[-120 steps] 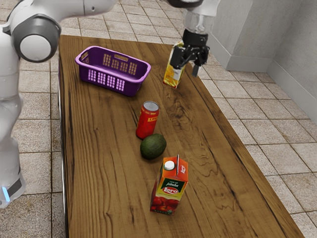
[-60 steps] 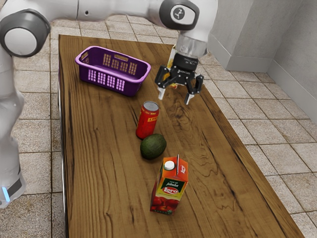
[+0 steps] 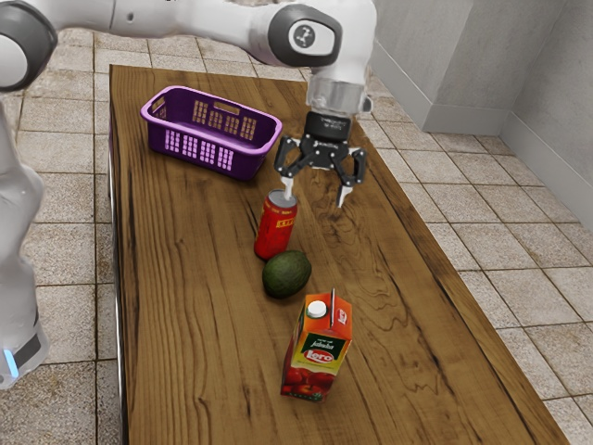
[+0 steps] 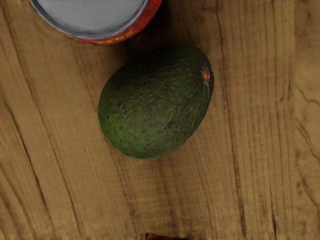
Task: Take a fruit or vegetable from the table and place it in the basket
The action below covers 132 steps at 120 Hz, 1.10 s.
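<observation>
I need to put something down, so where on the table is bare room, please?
Bare wood lies to the exterior view's left of the can, avocado and juice carton, up to the basket, and to the exterior view's right of them. That row is crowded, the gripper near its can.

From where I stand, soft, even light brightens the pale stone floor tiles [image 3: 505, 269] and the rim of the purple plastic basket [image 3: 250, 163]. In the wrist view, the brown wooden worktop [image 3: 185, 324] looks lighter, with dark shadow between the rough green avocado [image 3: 286, 274] and the red metal can [image 3: 273, 232].
</observation>
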Available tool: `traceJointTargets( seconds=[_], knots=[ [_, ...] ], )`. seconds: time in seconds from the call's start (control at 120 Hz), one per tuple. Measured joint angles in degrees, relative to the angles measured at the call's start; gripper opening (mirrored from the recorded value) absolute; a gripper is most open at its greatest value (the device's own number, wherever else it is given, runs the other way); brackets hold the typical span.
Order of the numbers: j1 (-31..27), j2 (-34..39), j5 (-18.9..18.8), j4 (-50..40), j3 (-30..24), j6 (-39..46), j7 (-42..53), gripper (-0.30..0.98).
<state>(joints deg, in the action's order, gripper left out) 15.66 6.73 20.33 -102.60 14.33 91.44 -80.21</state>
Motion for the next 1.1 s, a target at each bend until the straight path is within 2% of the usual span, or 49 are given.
traceJointTargets(
  seconds=[0.058, 0.125, 0.392, 0.533, 0.7, 0.892, 1.1],
  knots=[
    [3.4, 4.4, -0.1, -5.8, -2.5, 2.0, 0.0, 0.69],
    [4.2, 7.0, -0.1, -9.0, -3.8, 3.7, -0.1, 0.69],
    [1.8, 10.5, 0.2, -15.3, -5.6, 9.1, -0.6, 0.69],
    [-1.9, 13.0, 1.8, -19.9, -8.4, 11.0, -0.9, 0.69],
    [-2.8, 13.3, 3.2, -22.4, -9.2, 12.9, -1.2, 0.69],
    [-4.2, 14.6, -7.5, -21.9, -15.5, 14.0, -5.1, 0.69],
    [-4.3, 15.1, -11.0, -22.0, -16.0, 14.1, -10.6, 0.69]
  ],
)
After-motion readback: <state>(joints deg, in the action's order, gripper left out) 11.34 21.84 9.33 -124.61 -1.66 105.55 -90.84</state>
